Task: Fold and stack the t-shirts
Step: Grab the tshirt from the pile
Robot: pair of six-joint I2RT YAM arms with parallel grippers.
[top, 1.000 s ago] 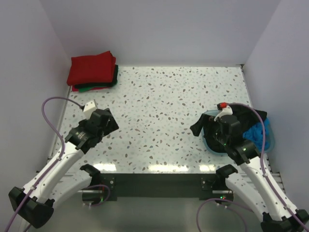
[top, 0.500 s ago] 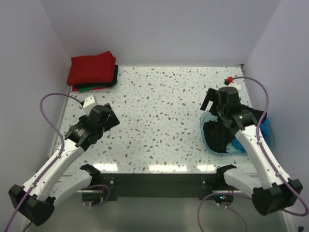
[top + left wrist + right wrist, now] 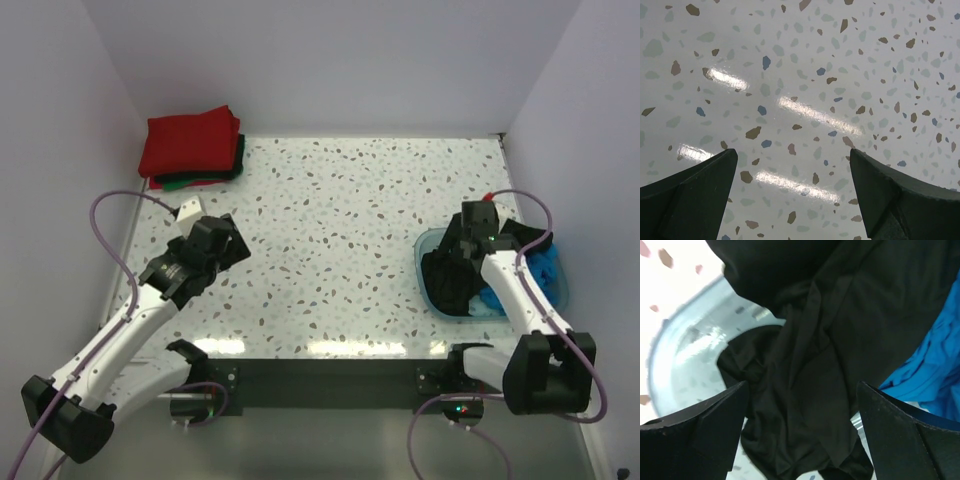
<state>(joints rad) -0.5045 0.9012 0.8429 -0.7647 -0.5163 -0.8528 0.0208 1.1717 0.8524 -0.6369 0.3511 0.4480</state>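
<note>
no readable text, labels, brands or numbers anywhere in my three camera views

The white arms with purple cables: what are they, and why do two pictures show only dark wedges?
Two robot arms are bolted at the near edge of a speckled table. The wide picture is from a fixed camera above and behind them. The other two come from cameras on the wrists, so the dark wedges are each gripper's own fingers. The left gripper is open over the table, holding nothing. The right gripper is open too, above a crumpled black t-shirt lying in a translucent blue tub with a bright blue t-shirt. In the far left corner sits a folded stack, a red t-shirt on top.
</note>
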